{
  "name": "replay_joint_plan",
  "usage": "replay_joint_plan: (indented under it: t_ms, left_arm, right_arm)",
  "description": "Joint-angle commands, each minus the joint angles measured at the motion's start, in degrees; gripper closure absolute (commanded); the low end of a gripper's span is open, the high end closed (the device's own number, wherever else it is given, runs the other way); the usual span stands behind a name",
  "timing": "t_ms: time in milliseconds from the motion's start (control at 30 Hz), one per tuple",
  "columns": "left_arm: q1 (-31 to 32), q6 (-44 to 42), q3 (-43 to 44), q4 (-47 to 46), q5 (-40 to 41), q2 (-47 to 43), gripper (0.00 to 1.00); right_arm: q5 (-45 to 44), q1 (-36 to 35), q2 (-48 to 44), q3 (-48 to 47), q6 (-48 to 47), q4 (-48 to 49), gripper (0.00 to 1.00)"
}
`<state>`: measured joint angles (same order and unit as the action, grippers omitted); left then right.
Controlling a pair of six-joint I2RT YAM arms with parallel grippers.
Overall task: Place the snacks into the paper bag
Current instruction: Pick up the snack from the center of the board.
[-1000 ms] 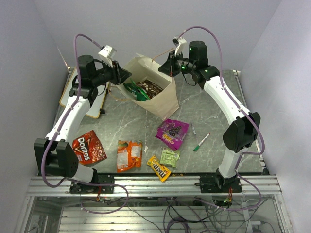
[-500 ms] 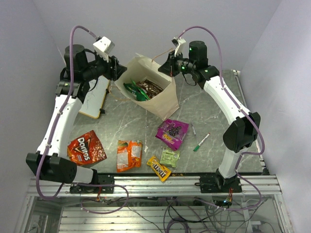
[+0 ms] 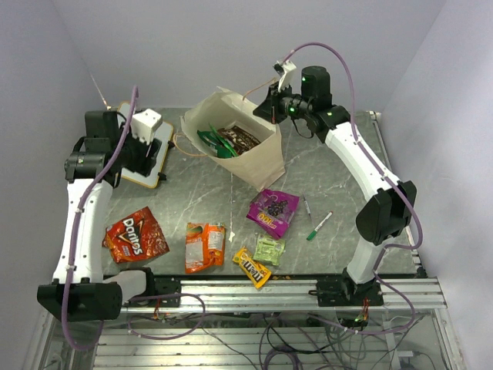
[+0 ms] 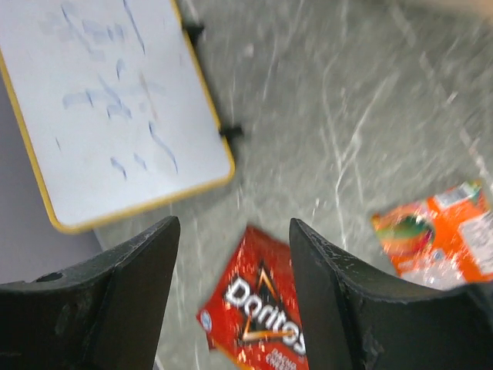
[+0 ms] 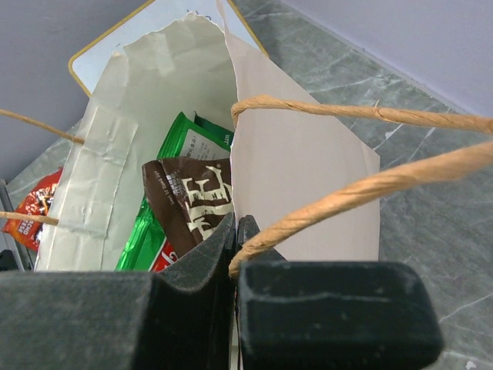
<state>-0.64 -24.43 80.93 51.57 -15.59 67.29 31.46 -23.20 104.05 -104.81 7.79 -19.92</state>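
Grey marbled table [image 3: 192, 193] fills the overhead view, with the paper bag [image 3: 258, 162] standing open at upper centre, a green bag [image 3: 209, 141] and a brown bag [image 3: 239, 139] inside it. The right gripper [image 3: 262, 108] meets the bag's far rim at the top of the frame. The left gripper [image 3: 151, 152] hangs over the whiteboard [image 3: 142, 176] at the left. Below the bag lie the Doritos [image 3: 136, 235] at lower left, an orange bag [image 3: 204, 247], the M&M's [image 3: 252, 267], a pale green packet [image 3: 269, 249] and a purple pouch [image 3: 273, 210], the M&M's and the pale green packet touching, with two pens [image 3: 319, 225] to the right. From the left wrist, blurred, the left gripper [image 4: 233, 231] has its fingers [image 4: 131, 285] spread wide with nothing between them, above the Doritos [image 4: 258, 308]; the whiteboard [image 4: 115, 108] sits upper left, the orange bag [image 4: 435, 239] at the right edge. From the right wrist, the right gripper [image 5: 236, 231] is pinched together on the bag's paper edge at bottom centre, a twisted handle [image 5: 362, 112] arching above and the brown bag [image 5: 192, 200] against the green one [image 5: 185, 139] inside.
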Motion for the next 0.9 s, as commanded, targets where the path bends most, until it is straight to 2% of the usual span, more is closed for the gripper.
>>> replay_joint_plan:
  t_ms: [0, 167, 367, 533, 667, 867]
  left_arm:
    - [-4.13, -4.73, -5.7, 6.23, 4.97, -1.33, 0.3]
    - [-11.85, -8.26, -12.63, 6.13, 3.5, -1.03, 0.3]
    - [-27.11, -14.2, -17.81, 6.94, -2.75, 2.52, 0.31]
    - [-35.63, -17.9, -20.4, 6.39, -6.07, 6.78, 0.3]
    - [-39.43, -21.96, -21.64, 7.96, -7.11, 10.01, 0.28]
    - [-39.19, -24.52, -24.11, 4.42, -7.44, 11.87, 0.16]
  right_arm:
    - [-0.02, 0.23, -2.85, 0.07, -1.27, 0.49, 1.0]
    - [-0.97, 0.24, -3.84, 0.9, -2.04, 0.06, 1.0]
    - [-1.53, 0.2, -5.28, 2.49, -2.9, 0.02, 1.0]
    - [-1.58, 0.18, -5.5, 2.63, -3.13, -0.16, 1.0]
    - [-1.86, 0.25, -5.52, 3.33, -3.24, 0.08, 1.0]
    - [-1.4, 0.21, -4.68, 3.15, -2.63, 0.31, 1.0]
